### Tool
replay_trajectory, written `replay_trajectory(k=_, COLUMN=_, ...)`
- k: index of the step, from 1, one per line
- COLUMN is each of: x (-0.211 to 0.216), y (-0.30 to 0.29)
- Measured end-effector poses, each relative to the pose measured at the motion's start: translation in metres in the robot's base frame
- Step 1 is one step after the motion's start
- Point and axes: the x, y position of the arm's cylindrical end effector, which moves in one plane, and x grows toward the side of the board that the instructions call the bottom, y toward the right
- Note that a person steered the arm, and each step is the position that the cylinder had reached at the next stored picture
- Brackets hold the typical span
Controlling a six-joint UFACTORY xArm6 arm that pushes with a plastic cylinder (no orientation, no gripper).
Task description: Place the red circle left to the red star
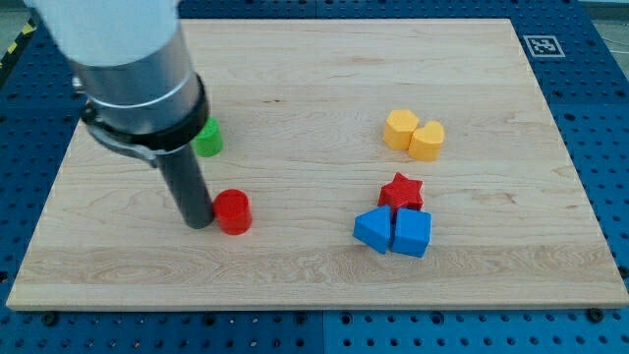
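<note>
The red circle [233, 211] lies on the wooden board left of centre. The red star [401, 193] lies to the view's right of it, well apart, touching the two blue blocks below it. My tip [200, 222] rests on the board right against the red circle's left side. The arm's wide grey body fills the view's top left above the rod.
A green block [207, 138] is partly hidden behind the arm at the left. Two yellow blocks [414, 134] touch each other at the upper right. Two blue blocks [393, 232] sit side by side just below the red star. The board's [295, 285] edges frame the scene.
</note>
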Motion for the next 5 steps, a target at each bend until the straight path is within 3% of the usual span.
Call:
replay_trajectory(k=3, x=0.005, y=0.016)
replay_trajectory(k=5, x=0.002, y=0.072)
